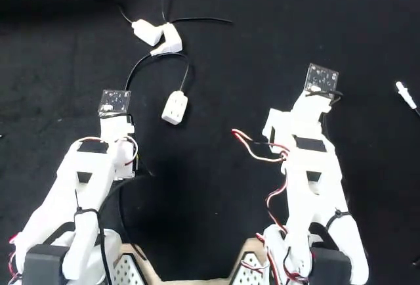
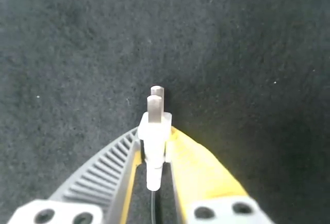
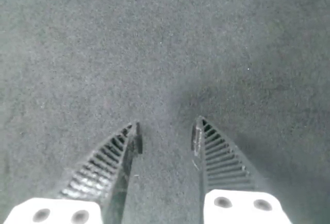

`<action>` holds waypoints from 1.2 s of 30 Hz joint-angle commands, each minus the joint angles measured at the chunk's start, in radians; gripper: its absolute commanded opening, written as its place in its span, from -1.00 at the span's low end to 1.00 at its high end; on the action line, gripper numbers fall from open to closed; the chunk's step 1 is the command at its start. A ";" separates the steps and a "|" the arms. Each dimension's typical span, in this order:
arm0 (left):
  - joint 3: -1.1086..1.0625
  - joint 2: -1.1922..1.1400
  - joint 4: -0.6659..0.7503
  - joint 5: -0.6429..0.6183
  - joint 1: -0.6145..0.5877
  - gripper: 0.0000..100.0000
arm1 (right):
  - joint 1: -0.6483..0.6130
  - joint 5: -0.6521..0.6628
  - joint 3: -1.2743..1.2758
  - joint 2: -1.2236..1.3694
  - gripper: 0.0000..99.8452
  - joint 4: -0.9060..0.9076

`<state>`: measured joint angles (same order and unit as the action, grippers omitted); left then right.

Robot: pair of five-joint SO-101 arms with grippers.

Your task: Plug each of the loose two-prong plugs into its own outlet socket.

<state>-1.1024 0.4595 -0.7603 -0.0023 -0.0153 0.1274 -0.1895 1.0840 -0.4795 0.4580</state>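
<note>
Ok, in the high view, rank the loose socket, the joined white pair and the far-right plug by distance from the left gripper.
1. The socket, close beside the left gripper, toward the middle.
2. The white pair, farther back.
3. The edge plug, at the far right edge.

Socket [image 1: 174, 108] lies well left of what seems a plug [image 1: 405, 94].

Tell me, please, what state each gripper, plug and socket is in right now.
left gripper, shut on held plug.
held plug, clamped, prongs pointing forward.
right gripper, open, empty.
near socket, loose, nothing plugged in.
far pair, touching; whether mated is unclear.
edge plug, loose, ungripped.
</note>
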 commanded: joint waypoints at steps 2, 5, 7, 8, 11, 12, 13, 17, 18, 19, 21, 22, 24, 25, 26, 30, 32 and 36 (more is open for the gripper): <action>0.019 0.011 0.025 -0.011 0.124 -0.95 | -0.011 0.008 -0.007 -0.028 -0.67 -0.017; 0.108 0.011 0.017 -0.020 0.231 -0.95 | -0.011 0.006 -0.007 -0.028 -0.67 -0.017; 0.206 0.017 0.009 -0.035 0.274 -0.95 | -0.011 0.006 -0.007 -0.028 -0.67 -0.017; 0.262 0.028 -0.015 -0.035 0.292 -0.95 | -0.009 0.009 -0.007 -0.028 -0.67 -0.015; 0.421 0.072 -0.124 -0.032 0.357 -0.95 | 0.000 0.011 -0.007 -0.035 -0.66 -0.011; 0.470 0.091 -0.160 -0.032 0.378 -0.95 | 0.011 0.011 -0.007 -0.035 -0.66 -0.009; 0.513 0.112 -0.195 -0.032 0.397 -0.95 | 0.018 0.011 -0.010 -0.035 -0.66 -0.009; 0.613 0.216 -0.239 -0.031 0.441 -0.94 | 0.040 0.011 -0.048 -0.036 -0.66 0.041; 0.627 0.244 -0.242 -0.017 0.446 -0.94 | 0.044 0.011 -0.062 -0.033 -0.67 0.060; 0.634 0.272 -0.244 0.017 0.447 -0.94 | 0.051 0.011 -0.070 -0.030 -0.67 0.072; 0.634 0.339 -0.245 0.103 0.472 -0.94 | 0.055 0.011 -0.079 -0.030 -0.67 0.084; 0.628 0.381 -0.245 0.149 0.484 -0.94 | 0.055 0.011 -0.082 -0.030 -0.67 0.084; 0.608 0.477 -0.241 0.235 0.504 -0.94 | 0.049 0.011 -0.084 -0.033 -0.67 0.086; 0.588 0.534 -0.238 0.270 0.519 -0.94 | 0.049 0.011 -0.085 -0.036 -0.67 0.086; 0.565 0.591 -0.236 0.295 0.538 -0.94 | 0.049 0.011 -0.087 -0.036 -0.67 0.083; 0.377 0.806 -0.143 0.321 0.595 -0.94 | 0.046 0.008 -0.114 -0.028 -0.79 0.087; 0.228 0.907 -0.058 0.325 0.596 -0.94 | 0.029 0.011 -0.130 -0.035 -0.91 0.084; -0.051 1.129 0.083 0.325 0.596 -0.94 | -0.029 0.084 -0.170 -0.036 -0.98 0.089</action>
<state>-0.9843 1.4415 -0.7848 0.3153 0.5692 0.1412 -0.1481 0.9797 -0.4795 0.5424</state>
